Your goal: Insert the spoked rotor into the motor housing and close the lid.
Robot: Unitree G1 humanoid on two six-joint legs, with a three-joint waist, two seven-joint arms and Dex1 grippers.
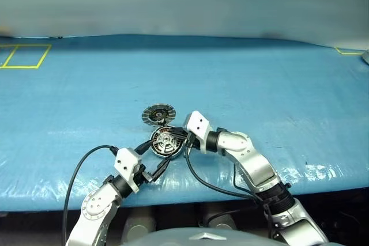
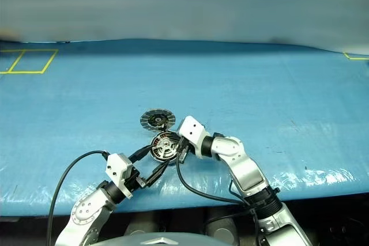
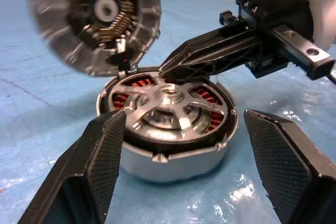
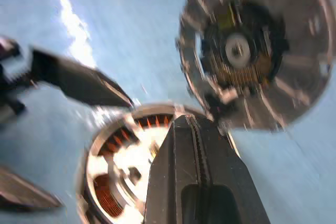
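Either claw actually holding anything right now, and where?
Nothing held. Left claw open, straddling the motor housing without touching; right claw shut, tip over the spoked rotor.

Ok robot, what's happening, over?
Left claw open around motor housing. Right claw shut, tip over spoked rotor. Lid up, nothing blocking.

The right claw [image 4: 197, 145] is covering part of the spoked rotor [image 4: 126, 161]; the lid [image 4: 252, 51] is blurring.

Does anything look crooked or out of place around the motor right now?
Nothing stands out. The spoked rotor sits level inside the motor housing. The lid stands open at the housing's edge. The shut right gripper rests over the rotor's hub; the left gripper brackets the housing.
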